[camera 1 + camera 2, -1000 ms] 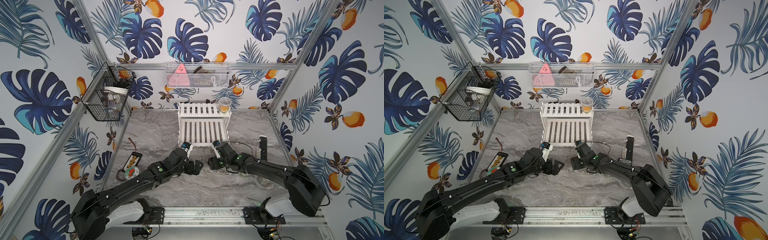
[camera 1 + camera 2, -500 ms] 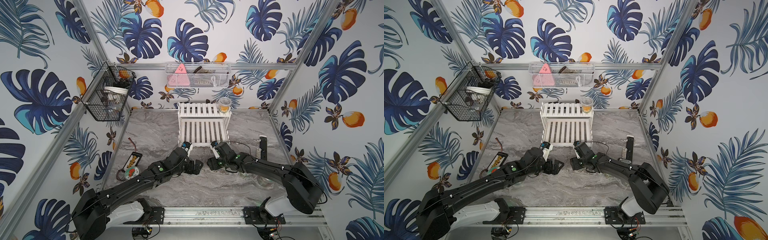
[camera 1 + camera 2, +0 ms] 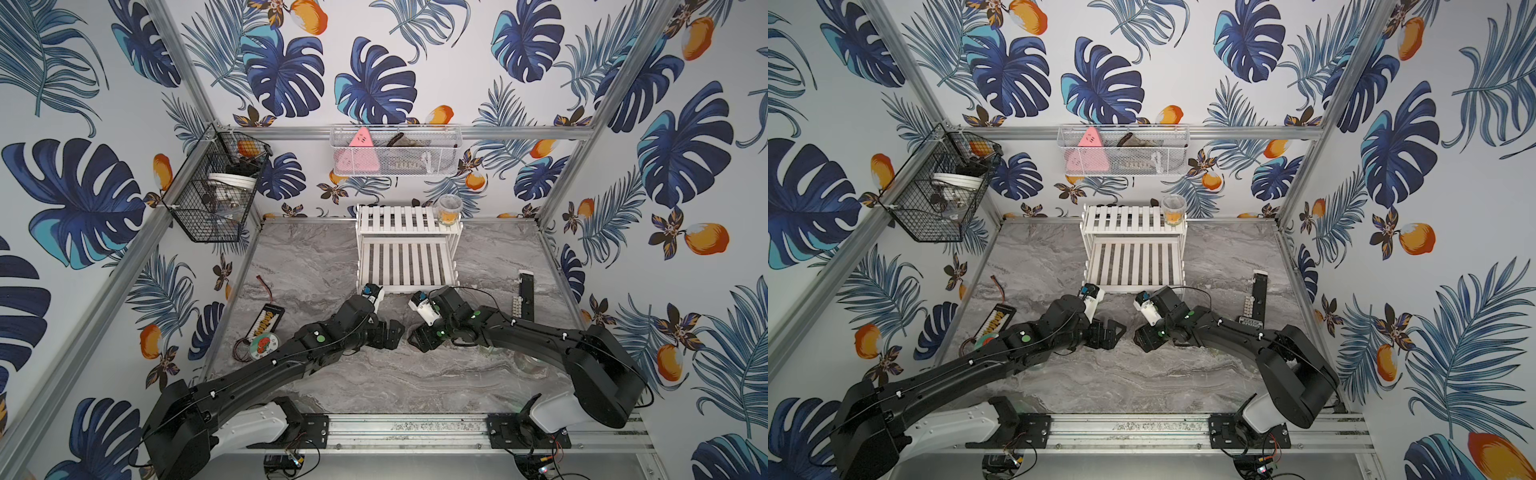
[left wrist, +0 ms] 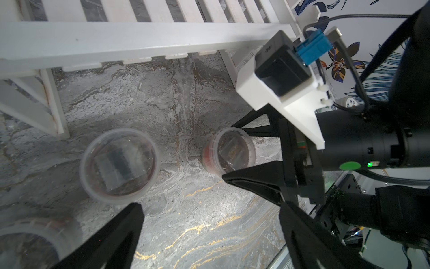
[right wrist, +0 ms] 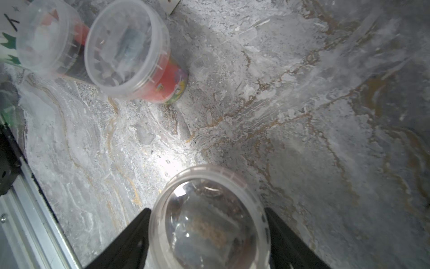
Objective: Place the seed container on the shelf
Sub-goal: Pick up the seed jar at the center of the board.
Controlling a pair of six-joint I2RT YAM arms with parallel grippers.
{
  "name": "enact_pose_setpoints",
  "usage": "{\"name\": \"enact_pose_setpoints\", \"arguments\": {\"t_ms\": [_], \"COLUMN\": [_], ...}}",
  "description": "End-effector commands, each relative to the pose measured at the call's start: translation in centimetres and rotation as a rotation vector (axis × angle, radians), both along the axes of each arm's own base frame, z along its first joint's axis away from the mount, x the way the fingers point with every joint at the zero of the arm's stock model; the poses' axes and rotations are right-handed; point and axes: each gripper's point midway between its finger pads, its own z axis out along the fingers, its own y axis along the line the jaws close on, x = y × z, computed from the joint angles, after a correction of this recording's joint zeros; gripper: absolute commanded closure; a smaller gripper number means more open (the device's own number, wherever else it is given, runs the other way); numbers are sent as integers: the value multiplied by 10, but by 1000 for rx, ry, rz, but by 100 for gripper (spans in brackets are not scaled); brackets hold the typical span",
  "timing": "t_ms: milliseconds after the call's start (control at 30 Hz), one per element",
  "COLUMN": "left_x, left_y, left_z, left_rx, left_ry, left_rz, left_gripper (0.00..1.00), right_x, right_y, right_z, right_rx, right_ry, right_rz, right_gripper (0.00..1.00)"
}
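Right end effector (image 5: 207, 210) has its two black fingers closed against opposite sides of the clear round plastic seed container with a clear lid (image 4: 229, 149). In the right wrist view each finger sits flush with the rim, so the tub is gripped. The seed container stands upright on the grey marbled worktop (image 3: 311, 257), in front of the lower tier's front rail of the small white two-tier slatted shelf (image 3: 405, 257), and on neither tier. A red band shows on its side wall, and brownish grains show through the lid.

Left end effector (image 4: 209, 205) is spread wide and holds nothing. It hangs well above the worktop, its tips pointing toward the right one; in both top views the two nearly meet just in front of the shelf. A second clear lidded tub (image 4: 118, 165) stands on the worktop apart from the seed container, near a front leg of the shelf. A third clear tub (image 4: 30, 244) shows only as a blur.

A small clear cup with orange contents (image 3: 449, 210) stands at the right end of the shelf's upper tier. A black wire basket (image 3: 212, 195) hangs on the left wall, and a white mesh basket (image 3: 395, 151) hangs on the back wall above the shelf.
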Motion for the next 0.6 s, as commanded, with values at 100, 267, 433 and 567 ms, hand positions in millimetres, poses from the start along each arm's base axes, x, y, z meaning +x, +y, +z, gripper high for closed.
{"name": "enact_pose_setpoints", "arguments": {"t_ms": [100, 267, 433, 567], "left_x": [-2, -8, -16, -20], "left_y": [7, -2, -20, -37], "left_z": [2, 3, 0, -12], "left_rx": [31, 24, 69, 169], "left_ry": [-36, -57, -86, -94], "left_rz": [-15, -99, -217, -299], "left_gripper": [1, 1, 3, 6], "right_x": [1, -3, -7, -10], "right_y": [-3, -4, -18, -33], "right_z": [0, 9, 16, 25], "right_rx": [-22, 42, 83, 147], "right_ry": [2, 6, 23, 62], "right_rz": [-9, -62, -190, -317], "right_gripper": [18, 15, 15, 16]}}
